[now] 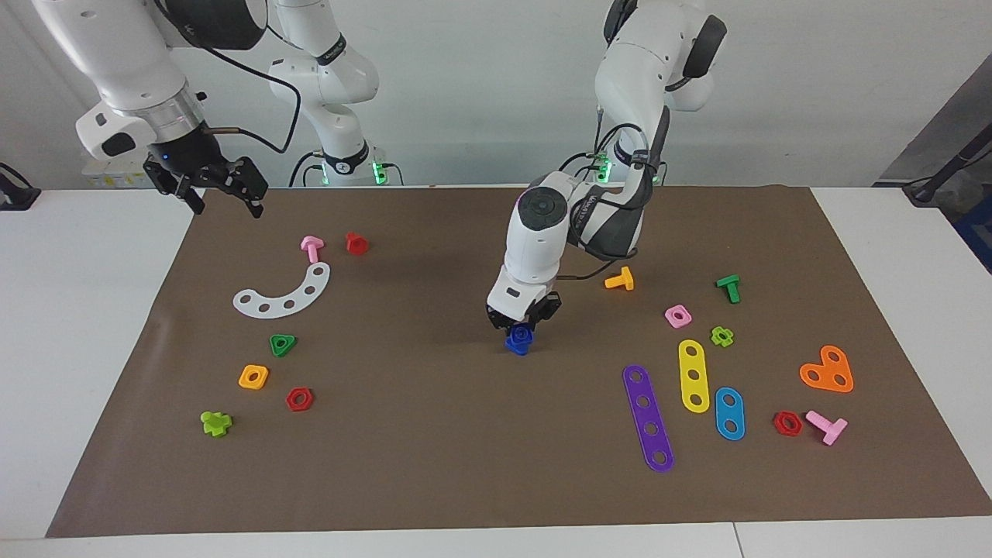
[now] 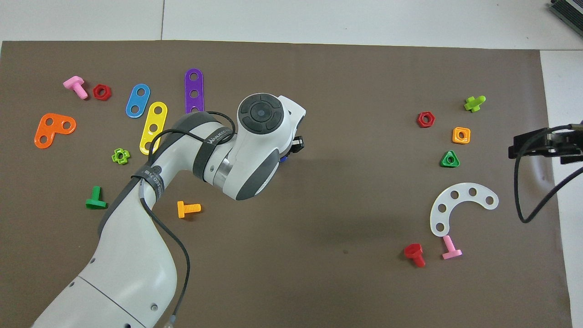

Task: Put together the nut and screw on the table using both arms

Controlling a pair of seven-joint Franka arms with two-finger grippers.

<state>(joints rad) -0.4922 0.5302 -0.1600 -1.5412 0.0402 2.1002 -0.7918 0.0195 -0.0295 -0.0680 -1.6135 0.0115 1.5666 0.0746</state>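
At mat centre my left gripper [image 1: 523,329] pinches a blue piece above the mat, keeping vertical.

Even, bright light falls on my table [image 1: 496,496] from above, with no harsh hotspots. The shadows are soft: a faint dark patch lies on the brown mat under my left arm [image 1: 542,232], and each small plastic piece has only a thin shadow beside it. The white margins look bright but keep their seams. Both views are sharp across the mat, with straight edges and no visible motion blur.
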